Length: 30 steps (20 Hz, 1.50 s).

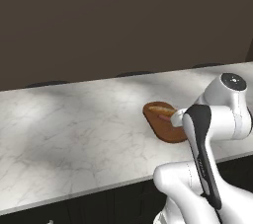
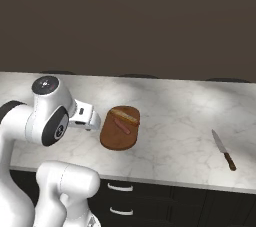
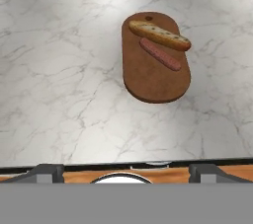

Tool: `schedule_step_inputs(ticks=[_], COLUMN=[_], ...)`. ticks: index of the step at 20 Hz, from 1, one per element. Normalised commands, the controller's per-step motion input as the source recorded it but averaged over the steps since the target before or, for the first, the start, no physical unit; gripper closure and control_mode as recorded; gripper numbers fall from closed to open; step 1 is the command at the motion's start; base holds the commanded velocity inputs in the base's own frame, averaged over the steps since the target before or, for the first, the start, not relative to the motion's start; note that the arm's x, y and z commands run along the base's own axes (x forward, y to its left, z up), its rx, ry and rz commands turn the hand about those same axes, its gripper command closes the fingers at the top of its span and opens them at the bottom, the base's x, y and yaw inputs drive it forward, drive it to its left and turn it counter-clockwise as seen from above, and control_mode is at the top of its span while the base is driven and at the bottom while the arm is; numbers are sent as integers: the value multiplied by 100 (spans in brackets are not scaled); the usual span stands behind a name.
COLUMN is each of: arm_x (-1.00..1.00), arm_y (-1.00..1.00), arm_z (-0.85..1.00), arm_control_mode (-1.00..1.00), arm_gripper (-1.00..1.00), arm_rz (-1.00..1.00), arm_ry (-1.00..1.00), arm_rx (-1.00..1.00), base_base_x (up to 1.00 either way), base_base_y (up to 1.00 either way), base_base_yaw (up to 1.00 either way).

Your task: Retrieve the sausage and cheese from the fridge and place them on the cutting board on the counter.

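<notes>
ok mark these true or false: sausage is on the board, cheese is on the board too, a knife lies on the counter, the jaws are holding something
1. The short reddish-brown sausage lies on the dark oval wooden cutting board: true.
2. A yellow cheese wedge lies on the board: false; beside the sausage is a long tan bread-like stick.
3. A brown-handled knife lies on the white marbled stone counter: true.
4. The jaws of the gripper hold something: false; they stand open and empty.

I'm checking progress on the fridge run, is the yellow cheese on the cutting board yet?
No. In the hand view the cutting board carries the sausage and a long speckled bread-like piece, nothing yellow.
</notes>
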Motion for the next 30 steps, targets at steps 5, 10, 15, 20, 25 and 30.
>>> schedule_step_inputs(ticks=[5, 10, 15, 20, 25, 30], arm_x=[0, 0, 0, 0, 0, 0], arm_y=[0, 0, 0, 0, 0, 0], arm_z=[0, 0, 0, 0, 0, 0], arm_control_mode=[100, 100, 100, 100, 100, 100], arm_gripper=[-100, -100, -100, -100, -100, -100], arm_rz=[0, 0, 0, 0, 0, 0], arm_ry=[0, 0, 0, 0, 0, 0], arm_rx=[0, 0, 0, 0, 0, 0], base_base_x=[0, 0, -62, -100, -26, 7], base_base_y=[0, 0, -12, -26, -40, -37], base_base_yaw=[0, 0, -3, -3, -40, -73])
